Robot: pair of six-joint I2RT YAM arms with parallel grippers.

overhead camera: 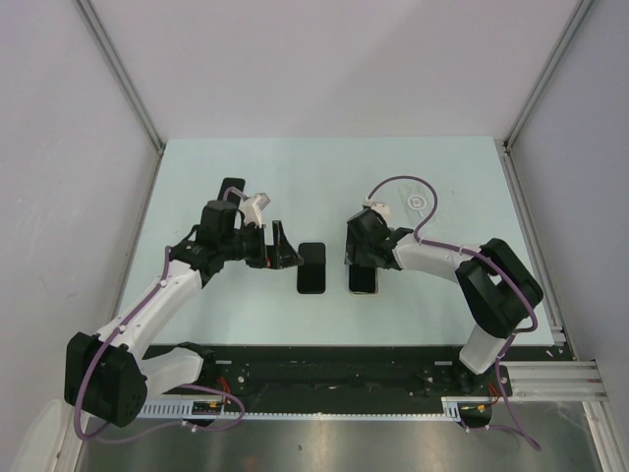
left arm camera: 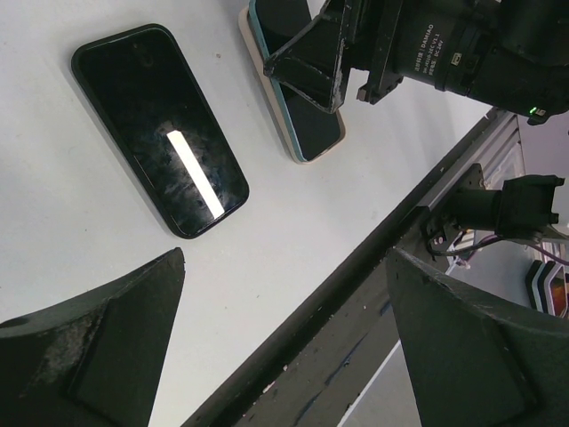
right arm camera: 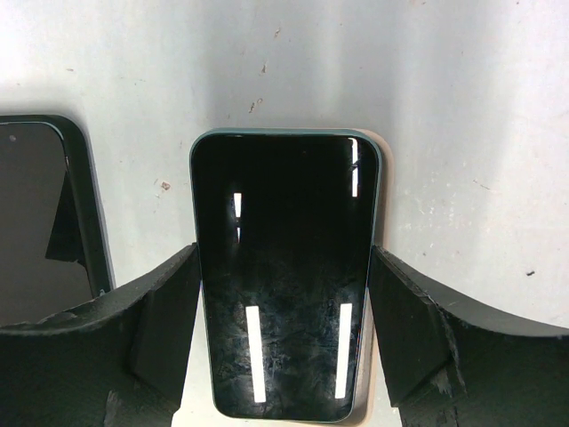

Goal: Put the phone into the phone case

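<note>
The right gripper (overhead camera: 362, 261) has its jaws spread, its 2 fingers (right arm camera: 160, 311) flanking the long edges of the teal-rimmed phone (right arm camera: 283, 222), which lies flat between them (contact unclear). A pale phone case (left arm camera: 267, 89) rim shows along the phone's edge. The left gripper (left arm camera: 286, 258) is spread wide over the table (left arm camera: 293, 205), and a black phone (left arm camera: 160, 129) lies ahead of its jaws, off toward 1 finger.

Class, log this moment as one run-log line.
left gripper: open, empty | right gripper: astride teal-rimmed slab, contact unclear | black slab: flat on table, untouched | which is phone: unclear
</note>
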